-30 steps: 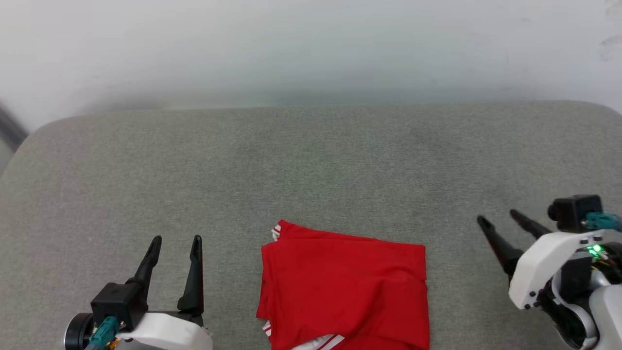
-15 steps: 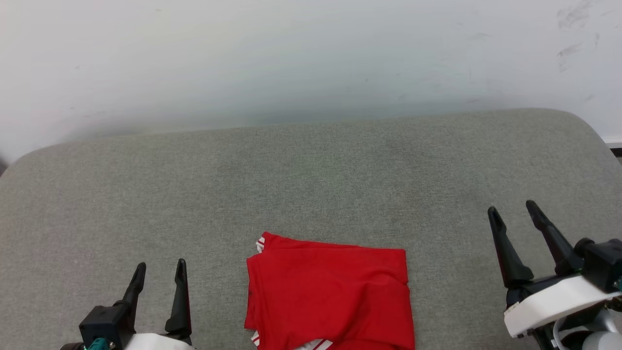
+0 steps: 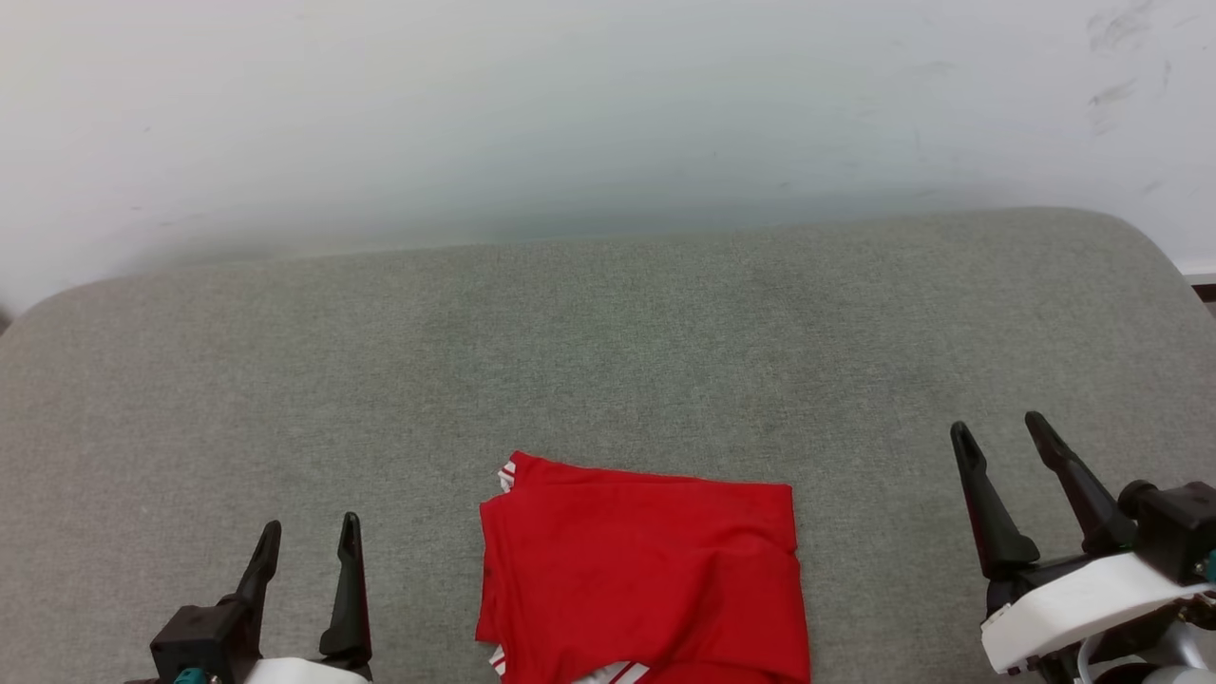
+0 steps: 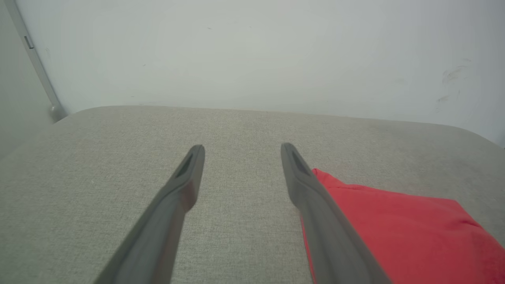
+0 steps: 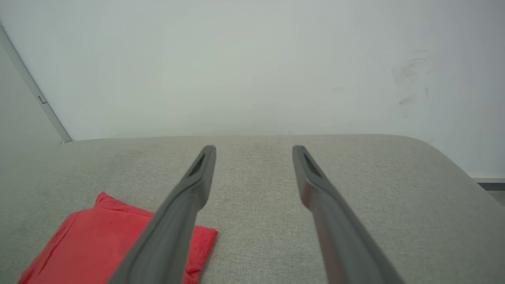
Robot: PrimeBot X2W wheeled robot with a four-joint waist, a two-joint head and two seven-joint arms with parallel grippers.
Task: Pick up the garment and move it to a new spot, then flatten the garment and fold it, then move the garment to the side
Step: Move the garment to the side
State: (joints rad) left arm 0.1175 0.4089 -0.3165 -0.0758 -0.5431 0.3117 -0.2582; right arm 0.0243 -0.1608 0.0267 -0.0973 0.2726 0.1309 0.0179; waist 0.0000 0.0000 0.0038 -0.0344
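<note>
The left gripper (image 3: 311,524) is seen at the lower left of the head view. Its two long, tapering dark fingers are held apart with nothing between them, above bare cushion. The cushion (image 3: 608,332) is a broad pad of grey-green woven fabric with a fine, matte grain and rounded far corners, set against a smooth pale wall (image 3: 570,114).

The garment (image 3: 641,570) lies near the cushion's front edge, between the two grippers and touched by neither. It is thin red cloth folded into a rough rectangle with soft creases, and red-and-white striped trim shows at its left corners.

The right gripper (image 3: 997,425) is seen at the lower right, its fingers likewise spread and empty. Faint grey scuffs (image 3: 1121,28) are noted on the wall at the upper right.

Compared with half a second earlier, the garment is unmoved. Both grippers sit slightly lower in the head view, with their spread unchanged.
</note>
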